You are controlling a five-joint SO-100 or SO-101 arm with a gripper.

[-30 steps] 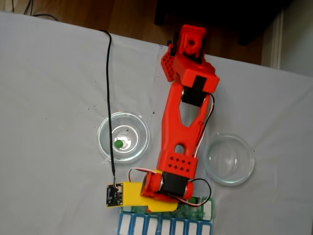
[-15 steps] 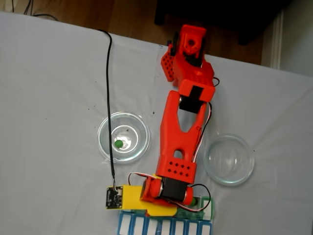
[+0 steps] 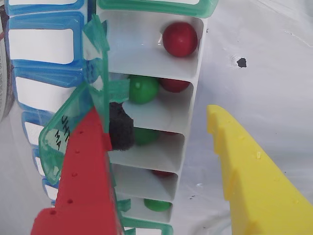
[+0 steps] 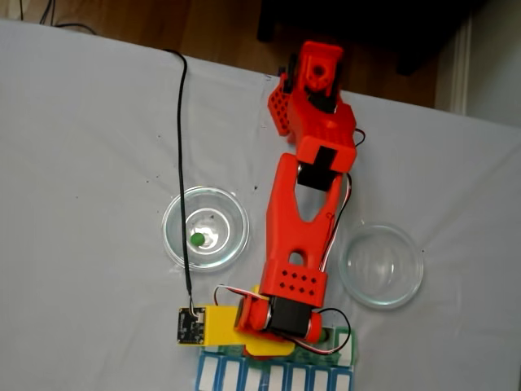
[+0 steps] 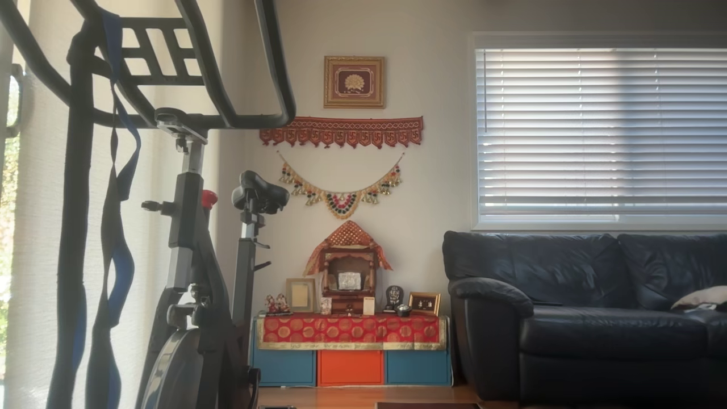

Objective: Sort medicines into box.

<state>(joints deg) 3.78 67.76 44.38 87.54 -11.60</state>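
The box (image 3: pixel 146 98) lies at the table's near edge in the fixed view, under the arm's wrist. In the wrist view its open white compartments hold a red ball (image 3: pixel 180 38), then a green ball (image 3: pixel 142 89) beside another red one. The gripper (image 3: pixel 159 132) hangs over it, jaws spread and empty. One green ball (image 4: pixel 197 239) sits in the left glass dish (image 4: pixel 175 216).

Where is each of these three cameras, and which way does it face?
Wrist view: rides on the arm, looking past the open gripper at the box.
Fixed view: above the table, looking down on the arm.
Other view: faces a living room with a sofa.
Shared: wrist and fixed views both show the box.
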